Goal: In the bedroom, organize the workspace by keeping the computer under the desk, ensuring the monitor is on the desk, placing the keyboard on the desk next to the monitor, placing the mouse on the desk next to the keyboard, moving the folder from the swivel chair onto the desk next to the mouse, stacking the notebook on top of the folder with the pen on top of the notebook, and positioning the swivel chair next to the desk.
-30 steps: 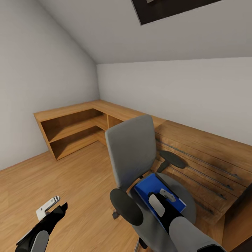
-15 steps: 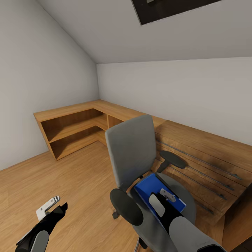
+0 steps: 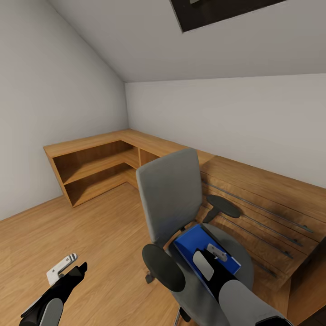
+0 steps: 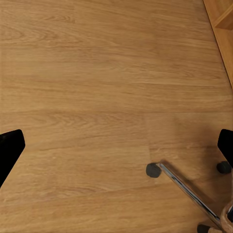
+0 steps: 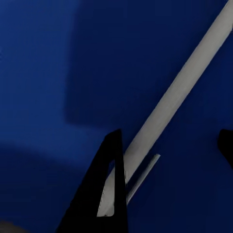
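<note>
wooden corner shelf | dark skylight | wooden drawer unit

Folder on swivel chair seat, shelving behind

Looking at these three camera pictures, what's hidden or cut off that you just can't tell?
- Right gripper, head view: whether it grips the folder is hidden by its own body.
- Folder's near part, head view: covered by the right arm.
- Swivel chair base, left wrist view: cut off by the frame edge.
</note>
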### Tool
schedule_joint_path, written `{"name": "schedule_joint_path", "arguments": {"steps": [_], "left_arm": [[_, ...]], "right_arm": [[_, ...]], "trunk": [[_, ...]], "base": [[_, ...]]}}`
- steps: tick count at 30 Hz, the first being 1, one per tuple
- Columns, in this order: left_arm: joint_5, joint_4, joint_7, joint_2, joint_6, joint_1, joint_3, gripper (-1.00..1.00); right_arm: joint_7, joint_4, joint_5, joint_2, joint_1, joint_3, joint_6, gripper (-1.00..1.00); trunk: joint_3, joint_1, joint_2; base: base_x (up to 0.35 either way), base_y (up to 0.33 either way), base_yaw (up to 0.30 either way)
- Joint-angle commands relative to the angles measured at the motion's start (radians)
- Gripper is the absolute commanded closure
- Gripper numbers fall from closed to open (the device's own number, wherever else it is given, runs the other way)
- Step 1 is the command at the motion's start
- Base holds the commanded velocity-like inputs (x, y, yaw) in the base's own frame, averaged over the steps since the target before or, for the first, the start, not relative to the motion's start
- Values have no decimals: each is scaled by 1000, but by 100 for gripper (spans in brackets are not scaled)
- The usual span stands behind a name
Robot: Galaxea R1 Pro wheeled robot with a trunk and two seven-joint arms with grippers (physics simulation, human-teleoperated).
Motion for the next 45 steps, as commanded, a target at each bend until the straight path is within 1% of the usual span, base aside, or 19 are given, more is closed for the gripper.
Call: {"name": "schedule_joint_path", "arguments": {"steps": [1,4,9,45], "left_arm": [[11,-2,7,-1,3,-1,1,-100],[11,-2,7,-1,3,-1,2,-100],[11,-2,7,-1,3,-1,2,-100],[11,-2,8,-1,4,-1,3,-100]], "right_arm": [[-6,10,-36,-1,0,3,8,100],[-6,10,-55,-2,0,3,25,100],[-5,10,-61,-2,0,4,48,100],[2,8,-58,-2,0,10,41,100]], "trunk": [[-1,0,0],[-1,0,0],[-1,0,0],[-1,0,0]], "base": [[0,0,0],[0,0,0],[0,0,0],[0,0,0]]}}
